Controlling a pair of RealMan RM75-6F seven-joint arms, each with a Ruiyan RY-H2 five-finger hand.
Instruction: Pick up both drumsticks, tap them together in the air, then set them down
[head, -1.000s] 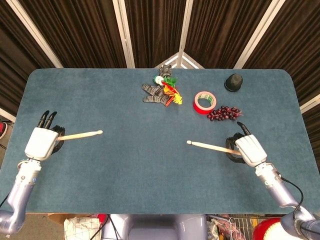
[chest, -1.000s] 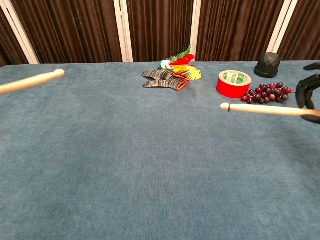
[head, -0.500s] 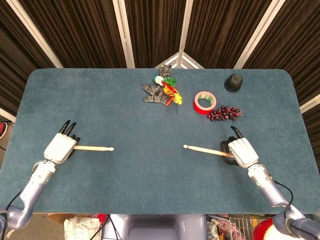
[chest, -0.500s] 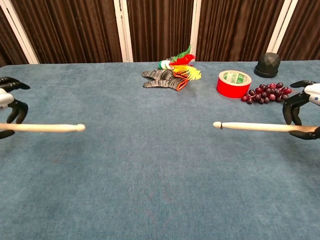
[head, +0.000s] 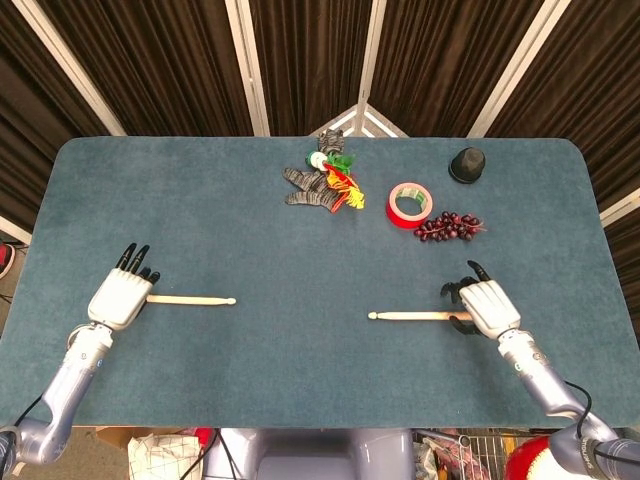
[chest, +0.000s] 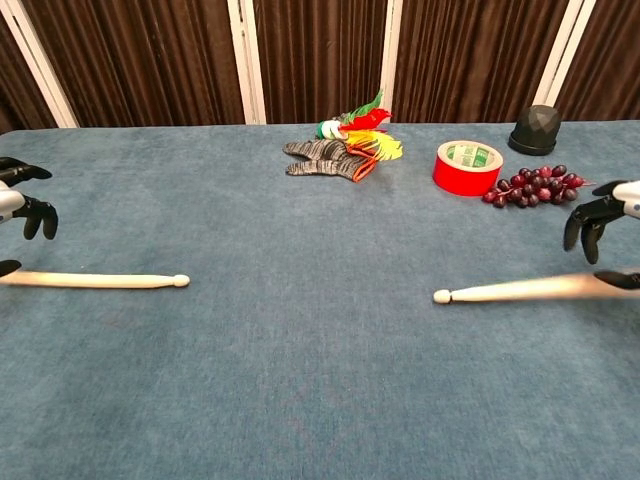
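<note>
**Layout of the Table**

Two drumsticks are laid on the near half of the table (head: 250, 220), tips pointed toward each other and well apart. The left drumstick (head: 190, 299) is found at the left hand (head: 121, 296), the right drumstick (head: 412, 316) at the right hand (head: 488, 305). Far of centre, a toy bundle (head: 325, 180) is placed; the tape roll (head: 408, 203) is set to its right (the grapes (head: 449, 225) just beside it, nearer). The dark cap (head: 466, 165) is set farthest right.

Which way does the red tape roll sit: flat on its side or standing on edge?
Flat. The tape roll shows its round opening facing up in the head view, its rim level on the table.
</note>
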